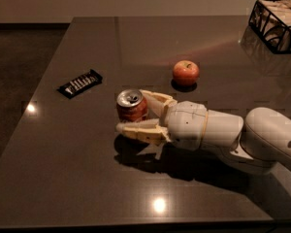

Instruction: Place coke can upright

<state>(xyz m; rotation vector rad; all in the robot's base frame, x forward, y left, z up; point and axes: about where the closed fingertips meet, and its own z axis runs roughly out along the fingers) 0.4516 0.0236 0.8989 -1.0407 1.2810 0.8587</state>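
A black candy bar lies on the dark table, at ten o'clock from the coke can. The can stands upright, between the open fingers of the gripper, whose arm comes from four o'clock. An apple sits at one o'clock from the can.

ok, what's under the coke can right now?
Dark table below it. The gripper is open around the coke can; the near finger covers its base, so contact with the table can't be seen.
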